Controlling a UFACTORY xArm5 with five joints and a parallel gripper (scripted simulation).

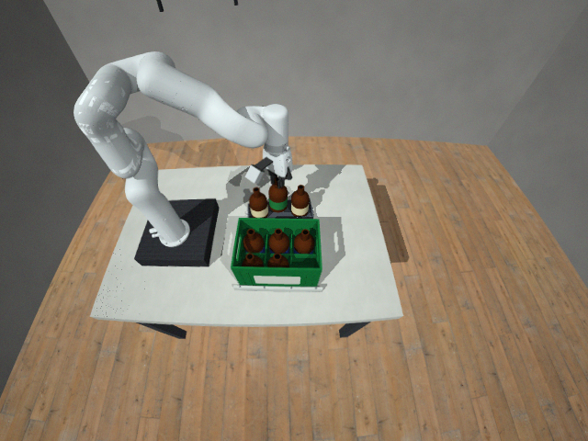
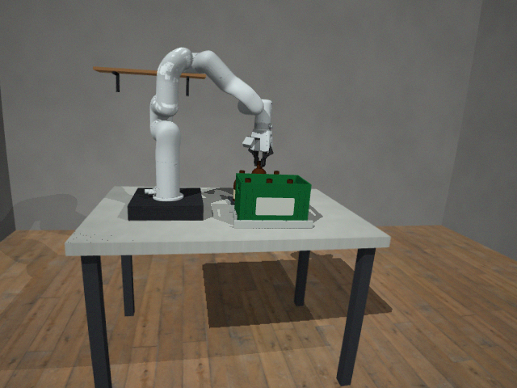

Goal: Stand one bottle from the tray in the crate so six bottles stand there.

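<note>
A green crate (image 1: 276,256) stands on the white table, with five brown bottles in its cells; the front right cell (image 1: 303,260) is empty. Behind it a dark tray (image 1: 280,213) carries three brown bottles. My gripper (image 1: 277,180) is shut on the neck of the middle one, the green-label bottle (image 1: 277,197), which sits slightly higher than its neighbours. A cream-label bottle (image 1: 258,203) stands to its left and another (image 1: 299,201) to its right. In the exterior view the gripper (image 2: 259,160) holds the bottle top (image 2: 258,169) just above the crate (image 2: 272,196).
The arm's black base block (image 1: 177,232) sits left of the crate. A white plate (image 2: 273,223) lies under the crate. A wooden wall shelf (image 2: 148,73) hangs behind the arm.
</note>
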